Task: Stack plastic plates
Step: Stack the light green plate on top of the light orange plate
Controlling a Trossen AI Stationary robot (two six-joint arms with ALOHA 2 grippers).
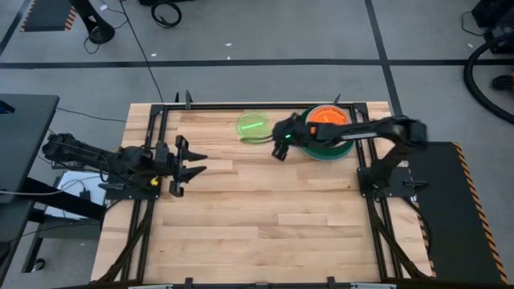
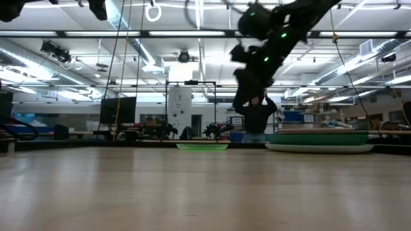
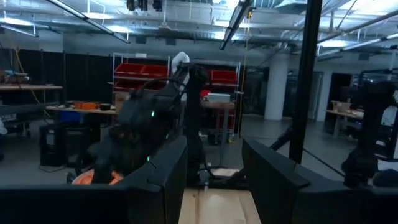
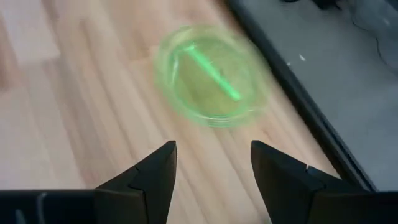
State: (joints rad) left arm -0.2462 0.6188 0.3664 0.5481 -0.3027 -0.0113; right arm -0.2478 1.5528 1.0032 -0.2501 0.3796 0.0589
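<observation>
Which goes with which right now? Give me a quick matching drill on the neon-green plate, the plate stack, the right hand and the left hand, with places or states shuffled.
Things:
1. neon-green plate
2. plate stack
3. right hand
4. left hand

Places or states:
A. open and empty, held above the table with the green plate ahead of it
B. parked at the table's left edge, fingers open
C. lying alone on the wood near the far edge
D. at the far right, an orange plate on top and a dark green one below

Pairs: 1-C, 2-D, 3-A, 4-B

Wooden table (image 1: 241,225), red bins (image 3: 134,70).
</observation>
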